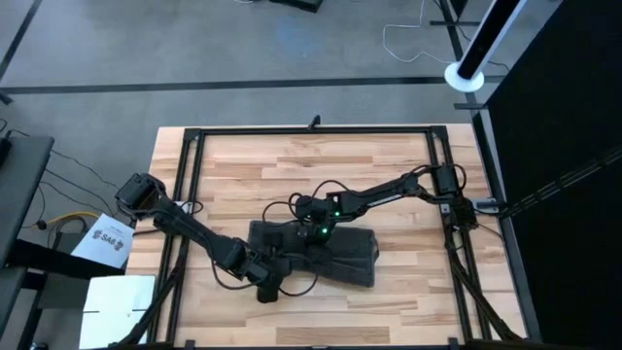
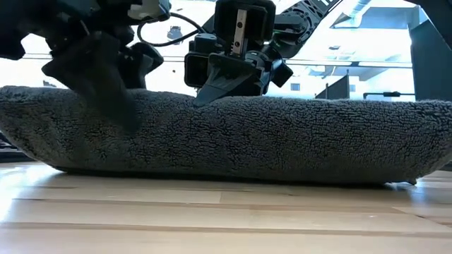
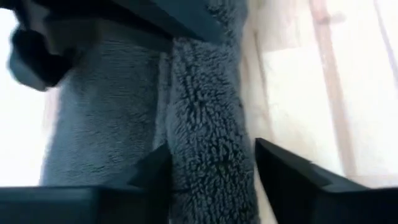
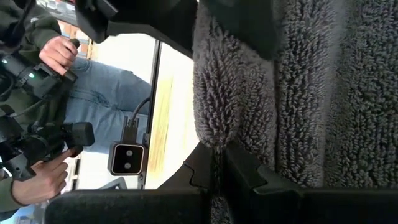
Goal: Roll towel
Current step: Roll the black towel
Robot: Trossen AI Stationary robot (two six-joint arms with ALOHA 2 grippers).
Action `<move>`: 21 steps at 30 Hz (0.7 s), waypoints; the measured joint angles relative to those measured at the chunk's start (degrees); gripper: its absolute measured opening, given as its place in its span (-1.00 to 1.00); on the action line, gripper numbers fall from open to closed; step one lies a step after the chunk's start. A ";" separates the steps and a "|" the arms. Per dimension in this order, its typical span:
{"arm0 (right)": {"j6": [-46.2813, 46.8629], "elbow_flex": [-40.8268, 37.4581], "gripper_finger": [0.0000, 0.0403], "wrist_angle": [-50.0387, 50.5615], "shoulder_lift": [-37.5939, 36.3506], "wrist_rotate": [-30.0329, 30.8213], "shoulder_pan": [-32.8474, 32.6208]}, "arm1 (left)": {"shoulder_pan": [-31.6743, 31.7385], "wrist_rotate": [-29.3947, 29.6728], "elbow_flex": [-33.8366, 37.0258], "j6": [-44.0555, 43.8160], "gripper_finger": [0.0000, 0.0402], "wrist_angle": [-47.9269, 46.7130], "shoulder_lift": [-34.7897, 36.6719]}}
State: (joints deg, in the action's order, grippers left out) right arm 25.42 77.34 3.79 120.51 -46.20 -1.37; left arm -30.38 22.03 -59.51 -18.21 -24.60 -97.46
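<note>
Towel: the towel lies folded and bunched on the bench, nearer its front edge, around the middle.
Hidden: its left end is covered by both grippers; no tag shows.
Left gripper: the left gripper straddles a towel ridge, fingers parted, not clamped.
Right gripper: the right gripper pinches a towel fold, clenched tight.
Writing: a paper sheet sits beyond the bench's left edge, print unreadable.
</note>
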 joint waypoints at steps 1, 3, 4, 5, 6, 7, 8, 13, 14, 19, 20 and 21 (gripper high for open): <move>0.01 0.00 -0.96 0.00 0.00 0.01 0.00 | 0.20 -1.07 0.00 0.35 -0.42 0.08 0.08; 0.01 0.00 -0.96 0.02 0.00 0.01 -0.02 | 0.67 -2.41 0.00 1.46 -0.75 0.25 0.12; 0.01 0.00 -0.96 0.02 0.00 0.01 -0.02 | 1.01 -3.32 0.00 2.45 -0.85 0.48 0.12; 0.01 0.00 -0.96 0.06 0.00 0.00 -0.02 | 1.39 -4.42 0.00 3.57 -0.91 0.91 0.12; 0.01 0.00 -0.96 0.18 0.00 -0.02 -0.02 | 1.94 -6.43 0.00 5.03 -0.91 1.73 0.12; -0.03 0.00 -0.96 0.20 0.00 -0.04 -0.06 | 2.54 -9.05 0.00 6.65 -0.91 2.62 0.14; -0.20 0.00 -0.96 0.17 0.00 -0.04 -0.18 | 3.23 -11.97 0.00 7.34 -0.91 3.30 0.28; -4.00 0.00 -0.96 -0.18 0.00 0.00 -1.85 | 8.14 -31.07 0.00 7.57 -0.91 6.42 0.69; -4.90 0.02 -0.96 -0.19 0.00 0.01 -2.28 | 9.17 -34.74 0.09 7.64 -0.91 7.35 0.69; -8.08 0.05 -0.96 0.64 0.04 2.47 -3.96 | 14.56 -48.50 5.70 8.32 -0.91 18.65 0.92; -7.85 0.04 -0.96 0.82 0.08 3.26 -3.84 | 15.42 -49.63 7.65 7.93 -0.91 21.49 1.02; -7.47 0.03 -0.96 1.07 0.18 3.54 -3.63 | 16.09 -50.41 9.54 7.18 -0.91 24.19 1.10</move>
State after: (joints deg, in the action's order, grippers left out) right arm 17.95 77.37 4.86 120.68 -42.66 -4.99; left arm -14.30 -28.38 -49.97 -11.03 -0.42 -96.36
